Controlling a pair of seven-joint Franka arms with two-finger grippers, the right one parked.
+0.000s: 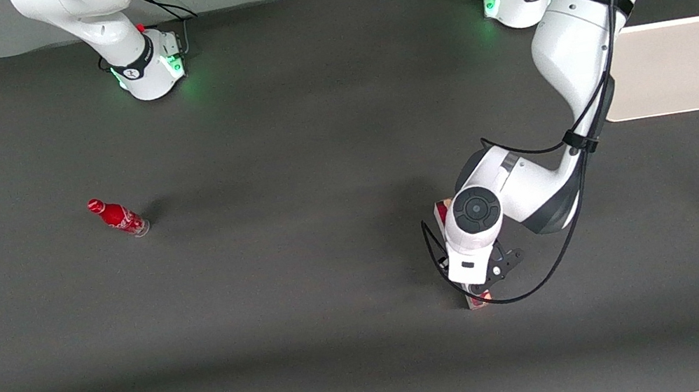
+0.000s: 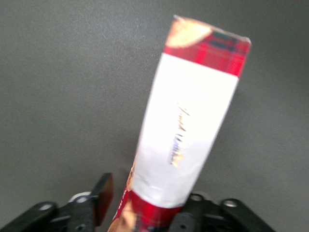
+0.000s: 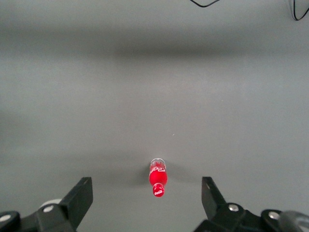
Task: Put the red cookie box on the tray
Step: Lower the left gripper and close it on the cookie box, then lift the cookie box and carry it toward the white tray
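End effector (image 2: 145,205) sits low over the red cookie box (image 2: 186,121), fingers straddling one end, can't tell if clamped. Light, crushable carton; I'd grip mid-length instead.

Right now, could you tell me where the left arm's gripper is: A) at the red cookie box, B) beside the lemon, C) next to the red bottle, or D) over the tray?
A: the gripper sits at one end of the red cookie box, one finger on each side of it, far from the tray, which holds nothing.
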